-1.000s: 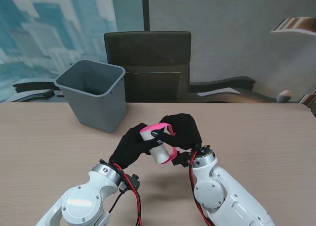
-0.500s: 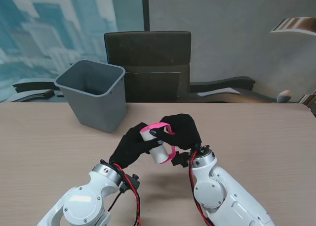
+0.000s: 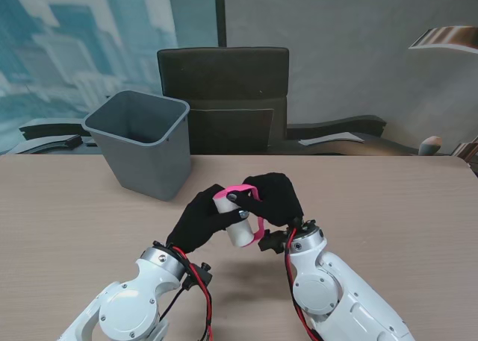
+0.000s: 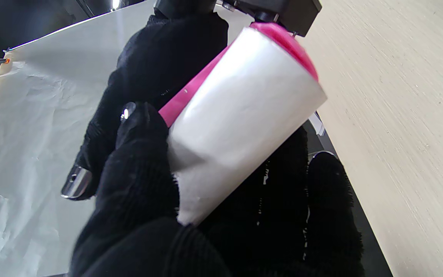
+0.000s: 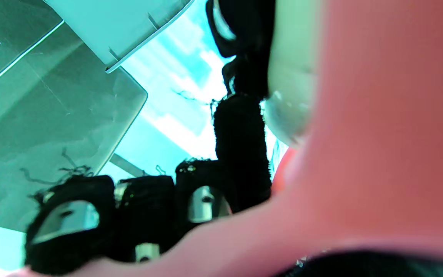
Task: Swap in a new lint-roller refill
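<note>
One lint roller, one grey waste bin and one dark chair appear, with two black-gloved hands meeting above the wooden table, nearer to me than the bin. The roller carries a white cylindrical refill on a pink frame; the left hand wraps its fingers around the refill, while the right hand is closed on the pink frame. The roller's handle is hidden behind the right hand, and the right wrist view is blurred, filled largely by pink plastic.

Both arms angle inward (black-gloved), the left hand and right hand meeting with fingers curled.
</note>
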Available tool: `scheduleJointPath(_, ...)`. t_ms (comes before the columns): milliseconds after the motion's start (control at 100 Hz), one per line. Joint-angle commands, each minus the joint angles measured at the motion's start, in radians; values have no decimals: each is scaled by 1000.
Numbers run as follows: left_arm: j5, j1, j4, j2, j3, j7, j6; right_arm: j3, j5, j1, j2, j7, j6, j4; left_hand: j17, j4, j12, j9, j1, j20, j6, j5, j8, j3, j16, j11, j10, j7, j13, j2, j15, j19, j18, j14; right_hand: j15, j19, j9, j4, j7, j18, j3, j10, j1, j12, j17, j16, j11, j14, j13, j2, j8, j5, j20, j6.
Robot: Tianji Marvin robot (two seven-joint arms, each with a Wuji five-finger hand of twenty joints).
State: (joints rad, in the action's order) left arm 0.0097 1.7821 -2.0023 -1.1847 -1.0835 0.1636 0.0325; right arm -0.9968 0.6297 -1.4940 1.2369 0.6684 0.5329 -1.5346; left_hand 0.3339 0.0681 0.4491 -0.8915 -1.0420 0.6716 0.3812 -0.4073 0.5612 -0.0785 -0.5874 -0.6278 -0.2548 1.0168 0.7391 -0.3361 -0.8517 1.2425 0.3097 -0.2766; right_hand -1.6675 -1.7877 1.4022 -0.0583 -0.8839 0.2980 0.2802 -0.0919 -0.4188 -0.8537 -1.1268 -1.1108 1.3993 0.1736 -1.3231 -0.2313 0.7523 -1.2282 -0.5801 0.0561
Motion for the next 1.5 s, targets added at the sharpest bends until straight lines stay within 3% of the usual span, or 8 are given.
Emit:
scheduleJointPath(0,4,0,-7,-4,9,-21,-5,9,-3,-3,12,-19,-1,-6,5,-34,19,-34,-179,-9,-215,-40,16,138,-16,-85,57,134,37,145,-33,42,-39,18,-116,-83,49,2,71,-192,3,35,-58,-29,-42,-22,93,-461,-1,102,-27,5,-12,34)
scheduleJointPath(80,7,-1,-5,-3,10,-20,-9,10,-14,-2,14,-26,-2,-5,4,-34,19,-34,-179,-9,-215,-40,16,139,-17,-85,57,134,37,145,-33,42,-40,17,-117,-83,49,-1,72,-180,-14,26,-37,-31,-42,-21,93,-453,-1,153,-27,6,-12,38)
scheduleJointPath(120,9,-1,-4,-3,10,-19,-12,11,-18,-2,14,-28,-2,-5,4,-34,19,-34,-179,-9,-215,-40,16,139,-16,-85,57,134,35,145,-33,42,-40,18,-120,-82,50,6,73,-172,-105,21,-74,-37,-41,-16,90,-449,0,194,-27,6,-11,38)
scheduleJointPath(230,14,-1,-3,-4,11,-17,-16,12,-28,-2,16,-32,-2,-5,4,-34,19,-34,-179,-9,-215,-40,16,139,-17,-85,57,134,36,145,-33,42,-40,19,-121,-84,49,5,74,-161,-127,12,-52,-38,-41,-17,91,-439,0,238,-27,6,-12,42)
scheduleJointPath(680,28,1,-2,-4,10,-8,-27,12,-55,-5,20,-42,1,-5,4,-34,19,-34,-178,-9,-215,-40,16,140,-17,-85,56,134,36,144,-33,41,-38,18,-124,-80,49,5,89,-128,-190,-13,30,-36,-38,-13,82,-409,1,326,-33,23,-10,69)
scheduleJointPath(1490,39,-2,1,-5,8,-4,-23,22,-88,1,21,-71,-3,3,4,-33,20,-32,-177,-9,-216,-40,15,141,-17,-85,57,132,35,145,-33,41,-41,19,-126,-71,50,13,100,-113,-224,-23,30,-32,-36,2,71,-400,1,350,-38,30,-3,80)
